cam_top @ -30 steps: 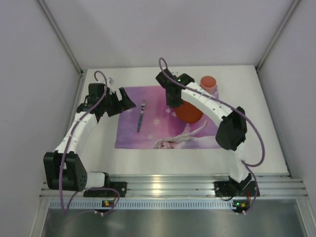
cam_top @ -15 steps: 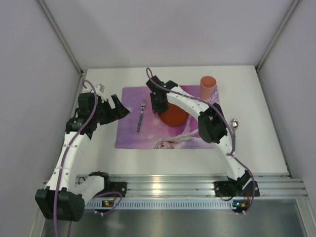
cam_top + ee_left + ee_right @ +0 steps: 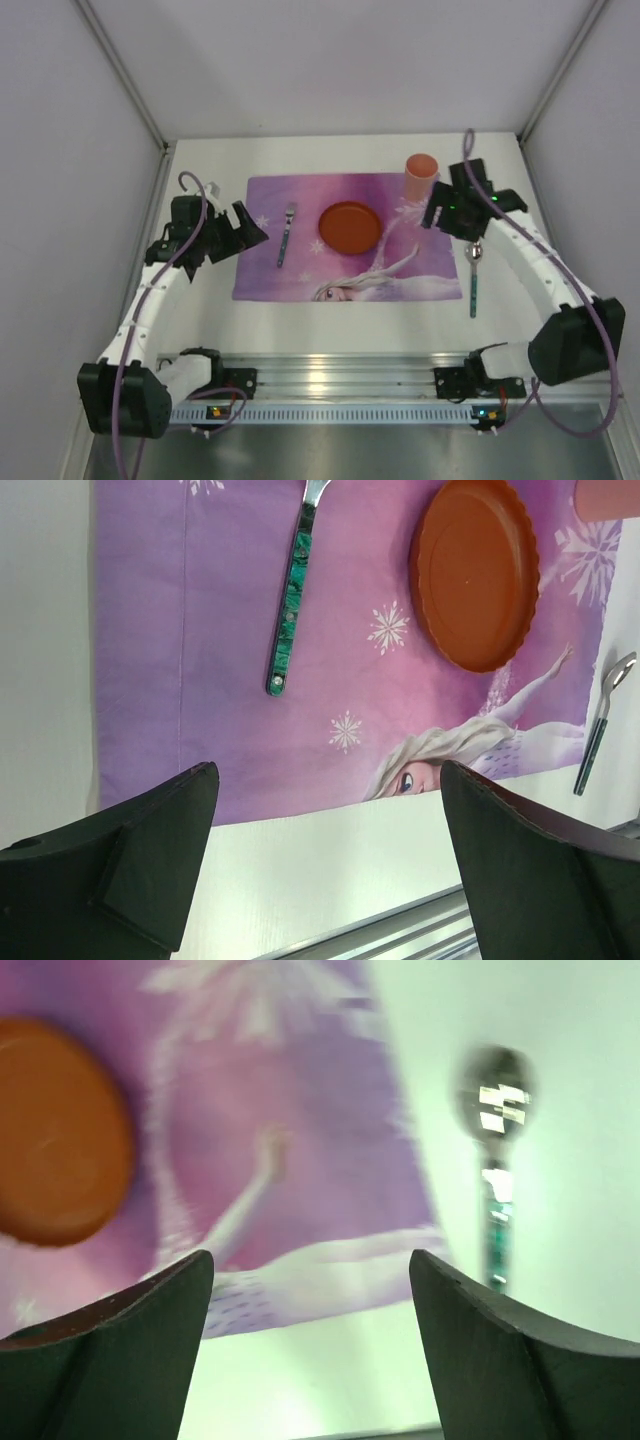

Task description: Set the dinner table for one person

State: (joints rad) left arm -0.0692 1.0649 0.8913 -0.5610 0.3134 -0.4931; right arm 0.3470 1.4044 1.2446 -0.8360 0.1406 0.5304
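On the white dinner table [image 3: 400, 320] lies a purple printed placemat [image 3: 300, 280]. An orange plate [image 3: 350, 227] rests at its middle, a green-handled fork [image 3: 285, 235] to the plate's left. A green-handled spoon [image 3: 474, 275] lies on the bare table just off the mat's right edge. An orange cup [image 3: 421, 175] stands at the mat's far right corner. My left gripper [image 3: 248, 225] hovers open over the mat's left edge, nothing in it. My right gripper [image 3: 435, 212] hangs open beside the cup, above the spoon's bowl, also holding nothing.
The left wrist view shows the fork [image 3: 292, 600], plate [image 3: 475, 575] and spoon [image 3: 600, 725] beyond the open gripper [image 3: 328, 775]. The blurred right wrist view shows the plate [image 3: 55, 1130] and spoon [image 3: 494, 1160]. Grey walls enclose the table; an aluminium rail [image 3: 350, 380] runs along its near edge.
My right gripper opened and swung from over the plate at the mat's middle to the right side by the cup. The plate now lies uncovered. The left arm shifted only slightly.
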